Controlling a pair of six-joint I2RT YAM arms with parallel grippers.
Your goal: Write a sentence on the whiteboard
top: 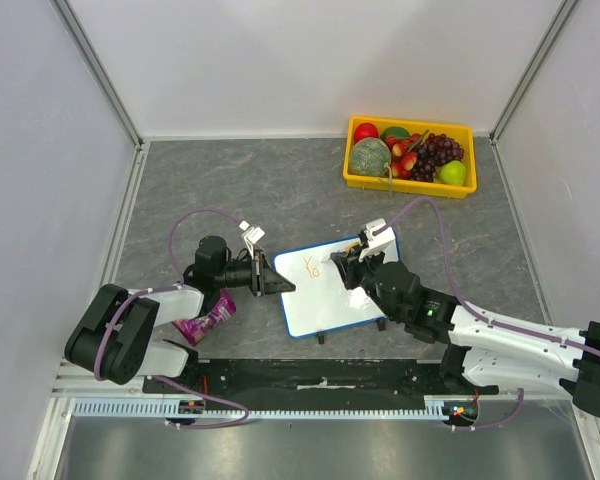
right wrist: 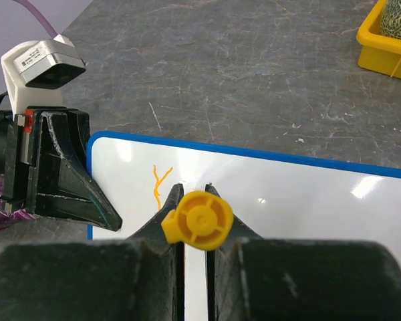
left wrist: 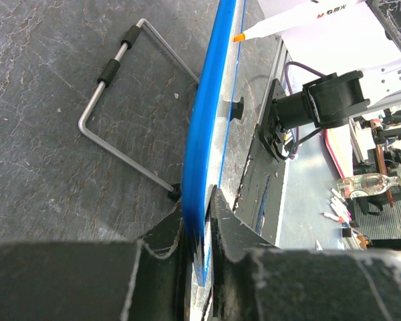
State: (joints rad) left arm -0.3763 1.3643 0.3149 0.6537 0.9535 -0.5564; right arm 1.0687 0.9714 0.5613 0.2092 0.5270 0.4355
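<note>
The whiteboard [top: 335, 300], white with a blue frame, stands tilted on the table's near middle. My left gripper [top: 278, 285] is shut on its left edge; in the left wrist view the blue frame [left wrist: 207, 134] runs between the jaws of the gripper [left wrist: 198, 200]. My right gripper [top: 352, 262] is shut on a marker with a yellow end cap [right wrist: 199, 219], held over the board's upper part. The white marker barrel [left wrist: 287, 23] ends in an orange tip [left wrist: 238, 38] near the board face. Of the sentence, orange strokes reading "Yo" [top: 312, 265] show; the "Y" [right wrist: 160, 186] sits just left of my right gripper [right wrist: 194, 192].
A yellow tray [top: 408, 186] of fruit stands at the far right, its corner [right wrist: 381, 47] in the right wrist view. A purple packet [top: 206, 320] lies by the left arm. The board's wire stand [left wrist: 113, 114] rests on the grey table behind it. Walls enclose three sides.
</note>
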